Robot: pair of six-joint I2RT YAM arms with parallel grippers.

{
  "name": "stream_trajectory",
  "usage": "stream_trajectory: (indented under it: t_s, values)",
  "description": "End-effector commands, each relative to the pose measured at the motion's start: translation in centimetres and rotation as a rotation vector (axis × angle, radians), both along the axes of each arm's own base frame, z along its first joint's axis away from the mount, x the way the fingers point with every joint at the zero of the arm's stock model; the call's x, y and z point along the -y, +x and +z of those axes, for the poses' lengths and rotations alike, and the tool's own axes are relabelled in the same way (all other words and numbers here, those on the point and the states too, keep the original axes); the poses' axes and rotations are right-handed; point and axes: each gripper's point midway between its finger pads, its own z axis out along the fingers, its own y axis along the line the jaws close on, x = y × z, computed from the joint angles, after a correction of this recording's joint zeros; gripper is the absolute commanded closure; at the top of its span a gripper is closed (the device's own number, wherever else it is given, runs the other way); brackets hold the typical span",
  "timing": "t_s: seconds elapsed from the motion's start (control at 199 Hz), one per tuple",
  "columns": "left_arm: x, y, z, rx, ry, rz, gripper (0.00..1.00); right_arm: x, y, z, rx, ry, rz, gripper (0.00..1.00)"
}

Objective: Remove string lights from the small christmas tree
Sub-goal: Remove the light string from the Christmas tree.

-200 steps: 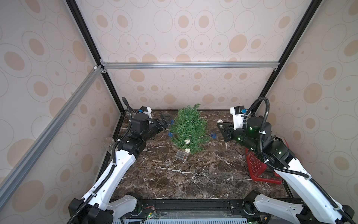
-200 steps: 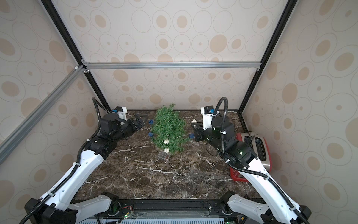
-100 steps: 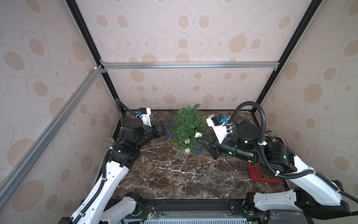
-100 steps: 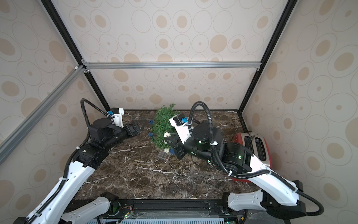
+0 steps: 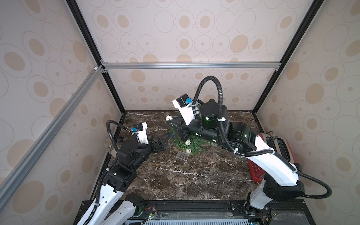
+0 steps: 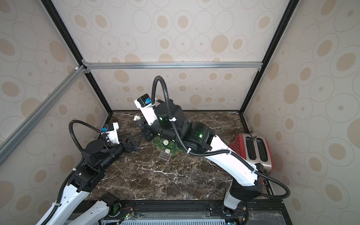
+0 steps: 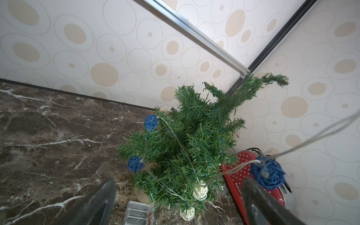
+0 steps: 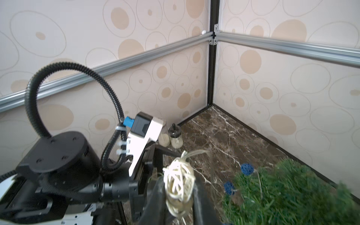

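Observation:
The small christmas tree (image 7: pixel 194 140) stands at the back of the marble table, mostly hidden under my right arm in both top views (image 5: pixel 187 148) (image 6: pixel 158 140). The string lights are still wound round it: blue balls (image 7: pixel 151 122), cream balls (image 7: pixel 199 191) and the clear battery box (image 5: pixel 182 155) at its foot. My right gripper (image 8: pixel 178 187) is shut on a cream ball (image 8: pixel 178 180), held above the table left of and behind the tree (image 5: pixel 169 117). My left gripper (image 7: pixel 179 181) is open and empty, facing the tree (image 5: pixel 163 139). One blue ball (image 7: pixel 267 173) hangs on taut wire beside its finger.
A red toaster (image 6: pixel 255 150) stands against the right wall. Two small glass jars (image 8: pixel 175 140) sit by the left wall behind my left arm. The back wall is close behind the tree, and the marble table (image 5: pixel 185 175) lies bare in front of it.
My right arm has swung from the tree's right side across it to its back left, carrying the cream ball and its wire. My left gripper has drawn back a little from the tree.

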Motion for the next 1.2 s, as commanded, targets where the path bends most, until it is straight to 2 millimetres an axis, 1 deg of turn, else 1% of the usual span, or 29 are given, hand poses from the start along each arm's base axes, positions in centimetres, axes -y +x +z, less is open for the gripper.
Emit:
stream_trajectory:
  t_s: [0.0, 0.05, 0.116, 0.211, 0.312, 0.437, 0.548, 0.603, 0.664, 0.729, 0.804, 0.875, 0.92, 0.985, 1.081, 1.131, 1.197]
  values:
    - [-0.3, -0.1, 1.6, 0.096, 0.01, 0.013, 0.0, -0.6, 1.1, 1.2, 0.005, 0.018, 0.014, 0.85]
    - [-0.4, -0.3, 1.8, 0.117, 0.01, 0.012, 0.0, -1.3, 1.7, 1.2, 0.002, 0.022, 0.016, 0.85]
    - [-0.5, -0.1, 1.4, 0.112, 0.028, 0.026, 0.01, -1.9, 2.3, 1.5, -0.005, 0.038, 0.026, 0.85]
    - [-0.3, 0.9, 0.0, 0.072, 0.056, 0.038, 0.03, -2.7, 2.8, 1.6, -0.02, 0.06, 0.037, 0.85]
    - [0.4, 1.8, -1.3, 0.049, 0.065, 0.03, 0.07, -2.8, 3.6, 1.8, -0.041, 0.088, 0.036, 0.85]
    - [2.0, 2.6, -1.9, 0.056, 0.052, -0.004, 0.07, -3.1, 3.7, 1.9, -0.046, 0.106, 0.045, 0.85]
    - [4.3, 3.2, -2.0, 0.075, 0.056, -0.046, 0.09, -3.4, 3.7, 1.8, -0.053, 0.115, 0.055, 0.85]
    - [5.6, 3.1, -2.0, 0.094, 0.073, -0.067, 0.1, -3.4, 3.7, 1.9, -0.054, 0.118, 0.056, 0.85]
    - [6.5, 3.1, -2.2, 0.106, 0.095, -0.069, 0.12, -3.5, 3.6, 1.9, -0.056, 0.119, 0.06, 0.85]
    - [6.4, 3.5, -2.6, 0.103, 0.11, -0.035, 0.15, -3.5, 3.5, 1.9, -0.06, 0.123, 0.066, 0.85]
    - [5.8, 4.0, -3.0, 0.109, 0.105, 0.007, 0.22, -3.6, 3.3, 1.9, -0.07, 0.125, 0.077, 0.85]
    - [5.7, 4.1, -2.7, 0.127, 0.084, 0.023, 0.28, -3.6, 3.1, 1.7, -0.077, 0.123, 0.084, 0.85]
    - [5.7, 4.1, -2.1, 0.144, 0.064, 0.025, 0.31, -3.6, 3.1, 1.6, -0.079, 0.12, 0.084, 0.85]
    - [5.7, 4.2, -1.4, 0.158, 0.05, 0.031, 0.33, -3.5, 3.0, 1.3, -0.083, 0.116, 0.086, 0.85]
    - [5.2, 4.6, -0.9, 0.165, 0.064, 0.067, 0.35, -3.4, 2.8, 1.0, -0.09, 0.114, 0.091, 0.85]
    - [5.1, 4.8, -0.8, 0.168, 0.073, 0.074, 0.41, -3.3, 2.8, 0.9, -0.091, 0.114, 0.09, 0.85]
    - [5.1, 4.9, -0.5, 0.17, 0.079, 0.079, 0.52, -3.1, 2.8, 0.8, -0.091, 0.114, 0.086, 0.85]
